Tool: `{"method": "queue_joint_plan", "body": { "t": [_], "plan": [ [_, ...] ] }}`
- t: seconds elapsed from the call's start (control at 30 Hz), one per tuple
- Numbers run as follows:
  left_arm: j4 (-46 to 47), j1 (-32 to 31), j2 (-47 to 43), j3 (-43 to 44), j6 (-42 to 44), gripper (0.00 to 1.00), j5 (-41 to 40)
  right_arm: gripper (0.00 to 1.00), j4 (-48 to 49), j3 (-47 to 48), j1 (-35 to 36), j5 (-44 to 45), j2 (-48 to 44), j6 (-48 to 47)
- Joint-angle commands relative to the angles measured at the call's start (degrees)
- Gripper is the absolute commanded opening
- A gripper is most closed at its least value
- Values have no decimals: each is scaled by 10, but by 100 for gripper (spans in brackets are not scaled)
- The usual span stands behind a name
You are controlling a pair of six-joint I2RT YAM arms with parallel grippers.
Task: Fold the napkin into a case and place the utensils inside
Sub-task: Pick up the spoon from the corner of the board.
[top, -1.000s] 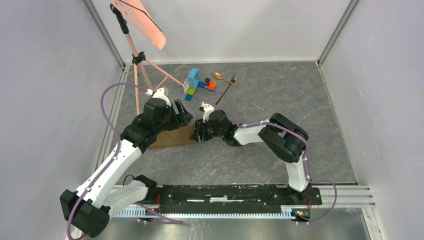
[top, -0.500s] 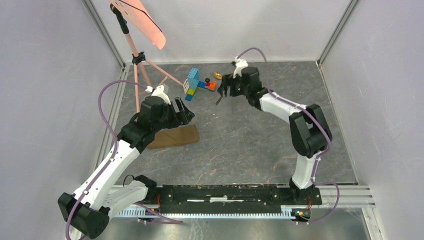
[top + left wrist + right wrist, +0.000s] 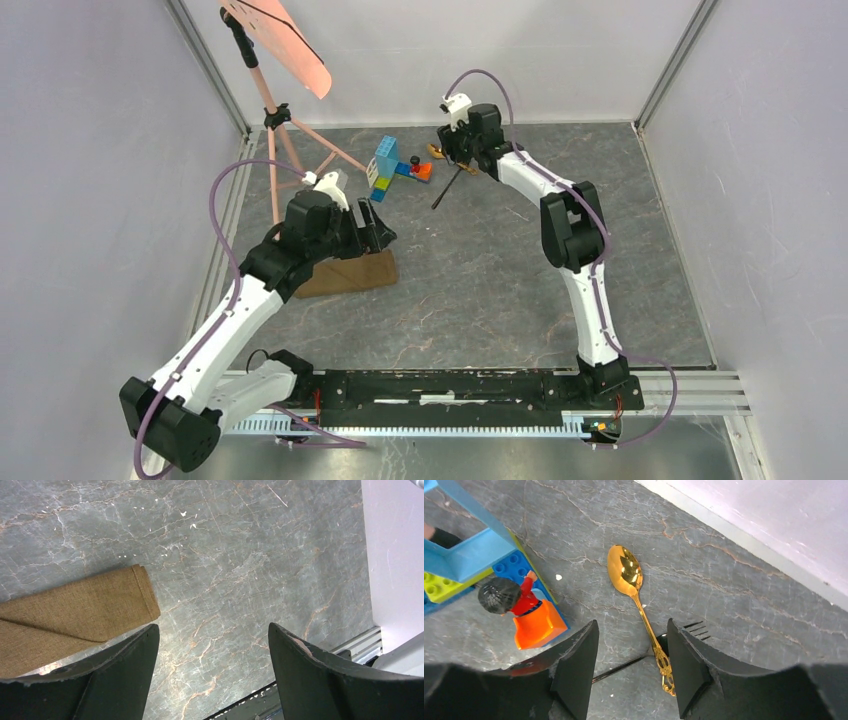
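The brown napkin (image 3: pixel 350 272) lies folded flat on the marble table; in the left wrist view the napkin (image 3: pixel 75 610) shows its rolled right end. My left gripper (image 3: pixel 375 225) hovers over that end, open, with only bare table between its fingers (image 3: pixel 125 675). At the far back my right gripper (image 3: pixel 455 150) is low over the utensils. The gold spoon (image 3: pixel 624 572) lies with its handle crossing the dark fork (image 3: pixel 624 666). My right gripper (image 3: pixel 633 624) is open, its jaws straddling that crossing, with a gap showing on the left side. The fork's handle (image 3: pixel 447 190) sticks out toward the table's middle.
Colourful toy blocks (image 3: pixel 385 165) with a small figure (image 3: pixel 504 595) on an orange block (image 3: pixel 536 625) stand just left of the utensils. A pink tripod stand (image 3: pixel 275 120) rises at the back left. The enclosure's back wall (image 3: pixel 774 520) is close behind the spoon.
My right arm has swung away from the napkin to the far back, over the spoon and fork, its jaws now slightly wider around them. The left gripper has shifted only slightly.
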Motion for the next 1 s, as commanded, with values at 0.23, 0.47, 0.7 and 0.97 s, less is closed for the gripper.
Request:
{"method": "queue_joint_plan", "body": {
  "t": [0.23,0.47,0.7,0.97],
  "plan": [
    [27,2,38,27,33,86,27,62,-61,142,1,15,115,-70],
    [31,2,55,36,31,86,29,52,-90,180,2,14,154,-44],
    [35,2,65,41,29,86,33,19,-146,131,11,44,129,-57],
    [37,2,63,32,17,86,39,0,-121,-6,10,34,9,98]
  ]
}}
